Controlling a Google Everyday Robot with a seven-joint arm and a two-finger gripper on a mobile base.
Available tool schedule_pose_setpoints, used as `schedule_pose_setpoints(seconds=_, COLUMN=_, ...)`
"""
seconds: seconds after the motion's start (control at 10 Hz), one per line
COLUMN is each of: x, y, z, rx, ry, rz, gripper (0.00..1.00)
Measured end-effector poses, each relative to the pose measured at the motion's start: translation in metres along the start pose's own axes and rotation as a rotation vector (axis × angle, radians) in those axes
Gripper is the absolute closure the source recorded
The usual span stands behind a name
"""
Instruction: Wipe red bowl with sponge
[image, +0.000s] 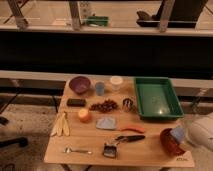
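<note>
The claw (186, 134) is clamped on the sponge (178, 133), long axis tilted, at the red bowl (169, 144).
</note>
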Motion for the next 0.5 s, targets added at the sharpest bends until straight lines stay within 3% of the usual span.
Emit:
schedule_pose_setpoints(seconds=0.2, x=-0.022, y=0.002, z=0.001, rx=-0.001, ry=-0.006, rz=-0.036, gripper=1.0)
schedule_pose_setpoints(seconds=0.5, x=-0.033, y=0.012, z=0.0, rx=-0.01, ry=-0.013, rz=-0.068, gripper=1.0)
